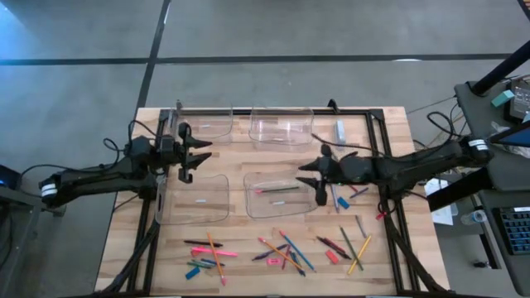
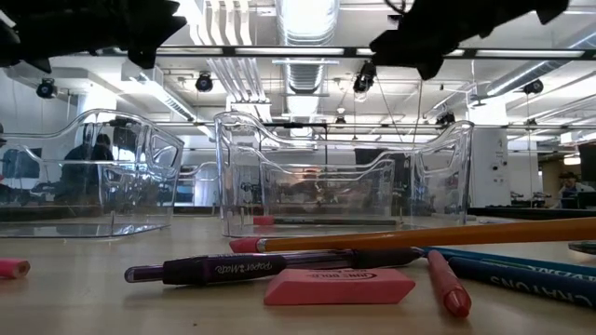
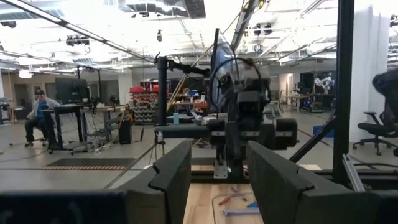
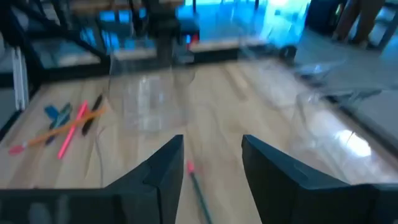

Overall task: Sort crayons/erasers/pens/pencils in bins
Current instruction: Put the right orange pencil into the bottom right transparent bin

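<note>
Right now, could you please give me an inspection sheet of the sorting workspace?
Surface: wooden table, inside a black frame.
Job's things: four clear bins; the near right bin holds a pencil with a pink end, the near left bin one small pale item. Pencils, pens, crayons and erasers lie loose along the front edge.
Clutter: pale blue-grey oblong item near the far right bin.
Grippers: left claw open, empty, beside the left bins; right claw open, empty, over the near right bin.
Cables: run along both arms.
Surroundings: seated person, desks, an office chair.
</note>
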Controlling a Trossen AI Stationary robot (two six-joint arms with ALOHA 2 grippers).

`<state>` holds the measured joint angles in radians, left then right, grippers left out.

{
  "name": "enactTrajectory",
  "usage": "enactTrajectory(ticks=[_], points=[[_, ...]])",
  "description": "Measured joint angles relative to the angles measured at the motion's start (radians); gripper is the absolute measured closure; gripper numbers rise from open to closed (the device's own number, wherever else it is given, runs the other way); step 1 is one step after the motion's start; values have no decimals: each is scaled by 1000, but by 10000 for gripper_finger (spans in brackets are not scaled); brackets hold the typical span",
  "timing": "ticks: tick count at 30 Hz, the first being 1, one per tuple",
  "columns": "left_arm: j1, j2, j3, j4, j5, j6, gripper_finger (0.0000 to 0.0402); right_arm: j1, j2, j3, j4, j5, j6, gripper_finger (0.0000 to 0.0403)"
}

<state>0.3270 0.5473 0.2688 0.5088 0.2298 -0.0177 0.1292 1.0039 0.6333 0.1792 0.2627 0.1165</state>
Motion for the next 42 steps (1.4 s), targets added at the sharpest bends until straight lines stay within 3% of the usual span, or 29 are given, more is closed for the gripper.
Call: enactTrajectory(ticks=[3, 15, 20, 24, 34, 42], points=[[-2, 56, 95, -98, 9, 0, 263, -3, -57, -78, 107, 3, -38, 250], [-108, 323, 671, -929, 11, 152, 263, 10, -121, -231, 247, -13, -29, 250], [-227, 426, 792, -1194, -111, 86, 263, 30, -131, -231, 261, -47, -59, 250], [-340, 494, 849, -1294, -242, 26, 263, 33, -156, -231, 261, -45, -80, 250], [-603, 706, 1048, -1512, -339, -195, 263, 33, -168, -231, 261, -43, -69, 250], [-780, 883, 1158, -1529, -371, -322, 263, 116, -170, -187, 280, -42, -71, 250]])
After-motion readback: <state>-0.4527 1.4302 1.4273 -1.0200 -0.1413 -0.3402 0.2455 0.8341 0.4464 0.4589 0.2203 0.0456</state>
